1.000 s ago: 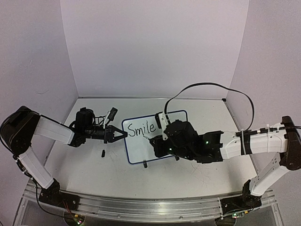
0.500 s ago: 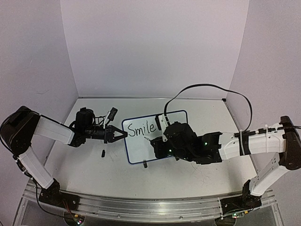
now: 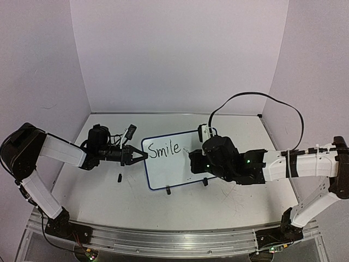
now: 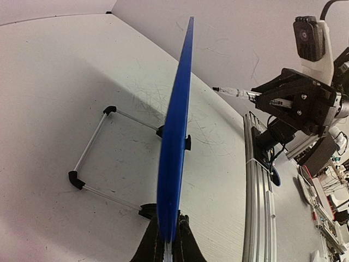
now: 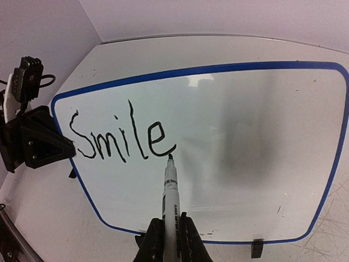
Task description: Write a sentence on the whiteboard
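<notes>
The whiteboard (image 3: 174, 172) with its blue rim stands tilted at mid table. It reads "Smile" (image 3: 164, 149) in black, one line only; the word also shows in the right wrist view (image 5: 122, 136). My left gripper (image 3: 143, 156) is shut on the whiteboard's left edge, seen edge-on in the left wrist view (image 4: 177, 125) between the jaws (image 4: 170, 240). My right gripper (image 5: 170, 234) is shut on a white marker (image 5: 170, 196), tip at the tail of the "e". In the top view the right gripper (image 3: 192, 158) is over the board's right half.
A small black cap-like piece (image 3: 119, 177) lies left of the board. Two black clip feet (image 3: 168, 190) (image 3: 205, 182) hold the board's lower edge. A wire stand frame (image 4: 92, 158) lies behind it. The right arm's cable (image 3: 262, 98) loops overhead. An aluminium rail (image 3: 163, 240) runs along the near edge.
</notes>
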### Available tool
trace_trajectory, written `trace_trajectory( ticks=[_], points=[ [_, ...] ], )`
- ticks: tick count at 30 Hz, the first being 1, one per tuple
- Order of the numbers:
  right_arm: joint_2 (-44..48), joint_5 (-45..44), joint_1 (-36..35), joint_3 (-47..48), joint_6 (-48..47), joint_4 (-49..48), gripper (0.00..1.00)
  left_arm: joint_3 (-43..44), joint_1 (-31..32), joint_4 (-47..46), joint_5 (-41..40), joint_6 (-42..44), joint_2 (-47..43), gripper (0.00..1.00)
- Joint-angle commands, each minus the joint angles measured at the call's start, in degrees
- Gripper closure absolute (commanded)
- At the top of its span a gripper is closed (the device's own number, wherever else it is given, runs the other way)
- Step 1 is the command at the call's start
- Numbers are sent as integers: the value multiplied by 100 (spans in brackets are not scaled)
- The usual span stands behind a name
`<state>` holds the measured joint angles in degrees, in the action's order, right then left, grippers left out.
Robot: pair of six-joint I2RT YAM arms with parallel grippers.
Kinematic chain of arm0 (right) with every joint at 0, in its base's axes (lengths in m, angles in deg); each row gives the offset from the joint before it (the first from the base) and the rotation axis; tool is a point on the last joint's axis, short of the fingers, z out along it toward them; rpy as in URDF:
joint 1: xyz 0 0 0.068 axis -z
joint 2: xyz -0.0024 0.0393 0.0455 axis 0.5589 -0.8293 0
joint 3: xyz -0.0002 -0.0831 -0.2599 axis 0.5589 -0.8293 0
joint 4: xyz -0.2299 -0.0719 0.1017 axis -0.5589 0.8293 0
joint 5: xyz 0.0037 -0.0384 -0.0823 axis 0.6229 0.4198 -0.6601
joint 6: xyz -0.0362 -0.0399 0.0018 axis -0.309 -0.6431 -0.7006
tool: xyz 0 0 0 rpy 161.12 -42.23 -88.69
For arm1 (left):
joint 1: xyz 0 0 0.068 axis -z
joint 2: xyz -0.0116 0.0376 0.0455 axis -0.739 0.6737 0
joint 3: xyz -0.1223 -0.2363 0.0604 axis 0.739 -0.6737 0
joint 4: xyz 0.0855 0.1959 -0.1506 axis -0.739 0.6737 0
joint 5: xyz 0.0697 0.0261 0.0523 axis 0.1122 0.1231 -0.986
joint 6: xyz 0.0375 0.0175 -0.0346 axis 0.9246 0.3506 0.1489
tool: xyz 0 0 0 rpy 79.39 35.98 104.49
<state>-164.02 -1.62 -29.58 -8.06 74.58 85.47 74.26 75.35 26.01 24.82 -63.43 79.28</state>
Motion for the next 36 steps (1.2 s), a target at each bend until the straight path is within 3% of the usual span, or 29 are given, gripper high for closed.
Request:
trace_trajectory(
  ticks=[1,36],
  points=[
    [104,-110,175,31,129,28,100,141,16,354,-335,267,-19,100],
    [-523,41,258,523,-125,61,100,202,16,423,-291,319,102,100]
  ],
)
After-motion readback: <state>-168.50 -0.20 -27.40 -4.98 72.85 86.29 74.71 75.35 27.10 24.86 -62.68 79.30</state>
